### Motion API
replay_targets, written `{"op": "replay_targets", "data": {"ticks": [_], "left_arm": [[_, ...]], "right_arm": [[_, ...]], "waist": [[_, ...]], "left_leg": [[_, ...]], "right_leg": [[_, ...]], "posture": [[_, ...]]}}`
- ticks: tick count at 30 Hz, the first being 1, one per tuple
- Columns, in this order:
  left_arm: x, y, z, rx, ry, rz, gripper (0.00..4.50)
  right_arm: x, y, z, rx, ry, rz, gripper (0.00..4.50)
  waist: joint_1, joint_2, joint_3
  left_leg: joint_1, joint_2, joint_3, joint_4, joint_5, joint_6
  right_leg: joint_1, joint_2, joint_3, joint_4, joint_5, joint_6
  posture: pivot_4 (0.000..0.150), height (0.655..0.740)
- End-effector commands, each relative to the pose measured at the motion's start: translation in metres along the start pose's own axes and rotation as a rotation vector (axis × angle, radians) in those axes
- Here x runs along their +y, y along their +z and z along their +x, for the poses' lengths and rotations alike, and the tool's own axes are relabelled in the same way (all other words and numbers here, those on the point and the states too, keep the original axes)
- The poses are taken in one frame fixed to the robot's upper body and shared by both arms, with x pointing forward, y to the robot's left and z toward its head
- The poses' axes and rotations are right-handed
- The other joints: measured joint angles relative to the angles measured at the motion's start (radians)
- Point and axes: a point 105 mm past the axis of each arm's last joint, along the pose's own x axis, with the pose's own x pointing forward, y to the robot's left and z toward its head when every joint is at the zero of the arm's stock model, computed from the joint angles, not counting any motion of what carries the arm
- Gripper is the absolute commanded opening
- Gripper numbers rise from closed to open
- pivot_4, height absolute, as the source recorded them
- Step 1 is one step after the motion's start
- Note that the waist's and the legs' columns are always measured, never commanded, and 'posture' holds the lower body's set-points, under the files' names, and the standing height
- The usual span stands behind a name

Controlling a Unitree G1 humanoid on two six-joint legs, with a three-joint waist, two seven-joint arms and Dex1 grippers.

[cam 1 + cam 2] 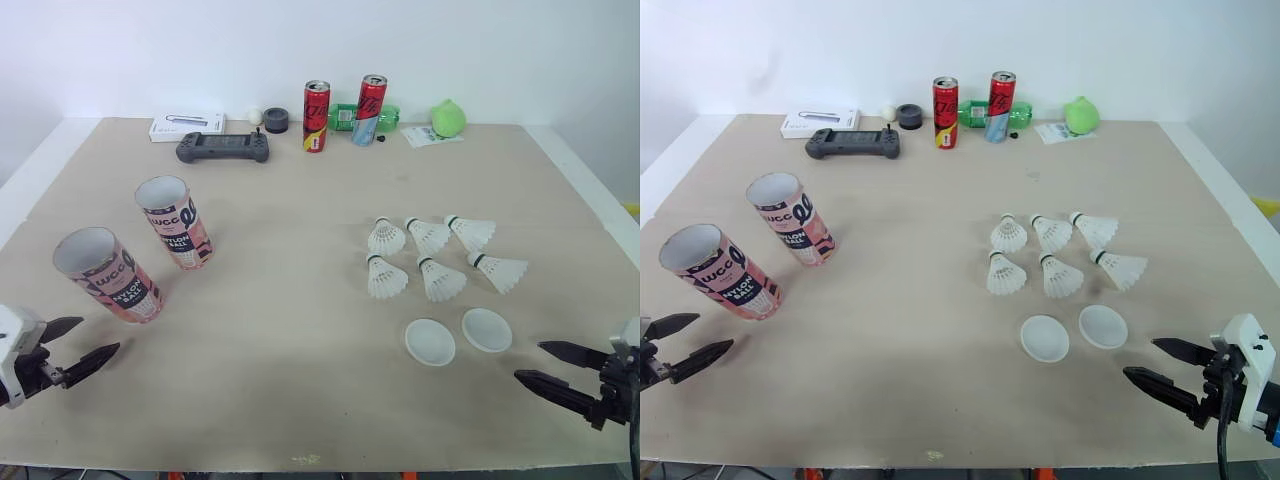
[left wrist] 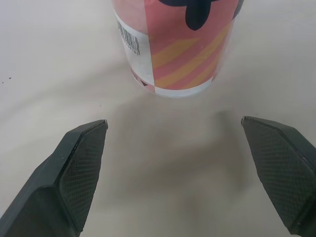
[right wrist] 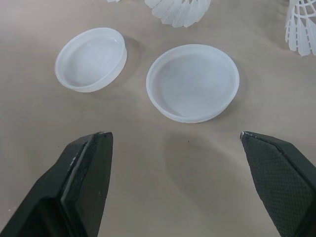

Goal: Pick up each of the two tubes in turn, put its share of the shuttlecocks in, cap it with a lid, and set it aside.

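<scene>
Pink cardboard cylinders, the near tube (image 1: 108,275) and far tube (image 1: 175,222) stand well left of your feathery shuttlecocks (image 1: 430,255); round translucent lids (image 1: 430,342) lie just beside those. Your left gripper (image 1: 98,335) and right gripper (image 1: 528,361) gape empty.

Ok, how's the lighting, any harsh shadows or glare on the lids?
Left eye view: soft, even light; both tubes cast only faint shadows on the table. Right wrist view: no glare on the lids, thin rim shadows. Left wrist view: a diffuse shadow beside one tube's base.

Open tubes (image 1: 108,275) L; shuttlecocks (image 1: 428,237), lids (image 1: 430,342) R
</scene>
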Motion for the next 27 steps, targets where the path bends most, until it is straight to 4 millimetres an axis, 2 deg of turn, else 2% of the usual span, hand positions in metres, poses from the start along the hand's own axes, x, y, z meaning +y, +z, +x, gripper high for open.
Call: {"op": "replay_targets", "data": {"ticks": [1, 8, 19, 20, 23, 25, 27], "left_arm": [[0.008, 0.011, -0.008, -0.011, 0.041, 0.045, 4.5], [0.012, 0.018, -0.009, -0.02, 0.061, 0.05, 4.5], [0.01, 0.016, -0.013, 0.002, 0.065, 0.046, 4.5], [0.009, 0.016, -0.013, -0.003, 0.066, 0.042, 4.5], [0.007, 0.019, -0.018, -0.077, 0.086, 0.026, 4.5], [0.001, 0.02, -0.017, -0.149, 0.108, 0.01, 4.5], [-0.004, 0.021, -0.012, -0.216, 0.155, -0.009, 4.5]], "right_arm": [[-0.003, 0.0, -0.003, -0.018, -0.001, -0.02, 4.45], [-0.006, -0.01, -0.008, 0.01, 0.005, -0.027, 4.45], [-0.002, 0.0, -0.004, -0.033, 0.035, -0.036, 4.45], [0.002, 0.007, -0.003, -0.062, 0.051, -0.033, 4.45], [0.035, 0.051, 0.007, -0.192, 0.186, -0.065, 4.45], [0.071, 0.091, 0.018, -0.299, 0.308, -0.145, 4.45], [0.101, 0.119, 0.028, -0.375, 0.395, -0.214, 4.45]], "waist": [[0.0, 0.0, 0.0], [0.0, 0.0, 0.0], [0.0, 0.0, 0.0], [0.0, 0.0, 0.0], [-0.004, 0.003, -0.001], [-0.005, 0.004, -0.001], [-0.006, 0.005, -0.002]], "left_leg": [[0.0, 0.0, 0.0, 0.0, 0.0, 0.0], [0.001, 0.0, 0.0, 0.0, 0.0, 0.0], [0.001, 0.0, 0.0, 0.001, 0.0, 0.0], [0.001, 0.0, 0.0, 0.001, 0.0, 0.0], [0.002, 0.0, 0.0, 0.001, 0.0, 0.0], [0.002, 0.0, 0.0, 0.001, 0.0, 0.0], [0.003, 0.001, 0.001, 0.003, 0.0, 0.0]], "right_leg": [[0.0, 0.0, 0.0, 0.0, 0.0, 0.0], [0.001, 0.0, 0.0, 0.0, 0.0, 0.0], [0.001, 0.0, 0.0, 0.001, 0.0, 0.001], [0.001, 0.0, 0.0, 0.001, 0.0, 0.001], [0.001, 0.001, 0.0, 0.002, 0.001, 0.001], [0.001, 0.001, 0.001, 0.002, 0.001, 0.001], [0.002, 0.001, 0.001, 0.003, 0.002, 0.003]], "posture": [[0.15, 0.74], [0.15, 0.74], [0.15, 0.74], [0.15, 0.74], [0.15, 0.74], [0.15, 0.74], [0.15, 0.74]]}}
